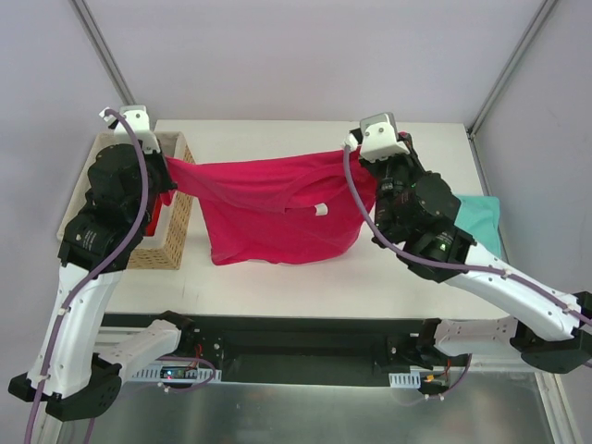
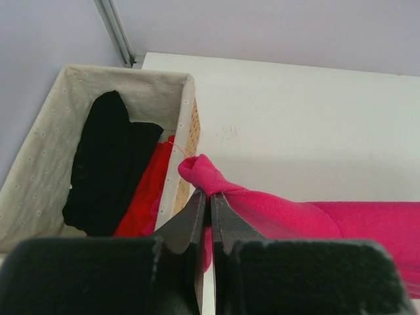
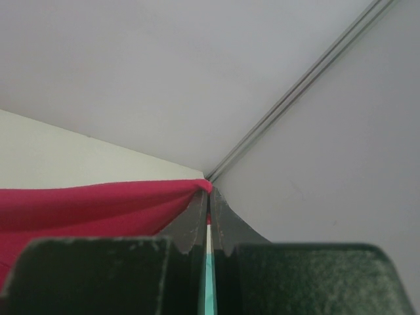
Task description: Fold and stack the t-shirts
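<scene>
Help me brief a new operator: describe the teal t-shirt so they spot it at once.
Start at the white table and go to its right edge. The teal t-shirt lies there, partly hidden by the right arm. Unlike the magenta t-shirt stretched between the left gripper and the right gripper, it is turquoise and held by nothing.

Your top view looks down from the near side; both close wrist views share its pink shirt (image 1: 277,208).
</scene>
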You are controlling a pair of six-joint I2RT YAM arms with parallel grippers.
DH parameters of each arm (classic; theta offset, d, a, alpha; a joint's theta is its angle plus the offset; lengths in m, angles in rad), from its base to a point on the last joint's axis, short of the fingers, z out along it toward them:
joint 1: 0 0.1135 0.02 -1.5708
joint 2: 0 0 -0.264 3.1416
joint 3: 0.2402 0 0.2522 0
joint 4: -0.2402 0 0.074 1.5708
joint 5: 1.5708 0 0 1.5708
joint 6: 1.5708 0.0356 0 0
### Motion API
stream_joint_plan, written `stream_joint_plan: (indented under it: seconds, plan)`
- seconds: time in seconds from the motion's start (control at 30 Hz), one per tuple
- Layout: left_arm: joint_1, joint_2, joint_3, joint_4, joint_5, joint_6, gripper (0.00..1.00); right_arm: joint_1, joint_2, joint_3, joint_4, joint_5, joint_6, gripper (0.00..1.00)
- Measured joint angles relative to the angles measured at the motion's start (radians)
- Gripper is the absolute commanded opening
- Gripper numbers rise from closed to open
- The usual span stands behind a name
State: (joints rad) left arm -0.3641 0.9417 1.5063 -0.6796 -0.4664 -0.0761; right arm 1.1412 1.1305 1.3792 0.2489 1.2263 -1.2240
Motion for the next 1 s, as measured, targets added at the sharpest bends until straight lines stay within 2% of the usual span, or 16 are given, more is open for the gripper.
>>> stream_joint_plan:
  seconds: [0.43, 1.0]
  plan:
    - [0.0, 0.018, 0.0, 0.002, 0.012, -0.011, 0.0, -0.058, 0.039, 0.014, -0.13, -0.009, 0.108, 0.01]
    - [0.0, -0.038, -0.034, 0.053, -0.011, 0.004, 0.0, -0.06, 0.092, 0.071, -0.158, -0.022, 0.13, 0.01]
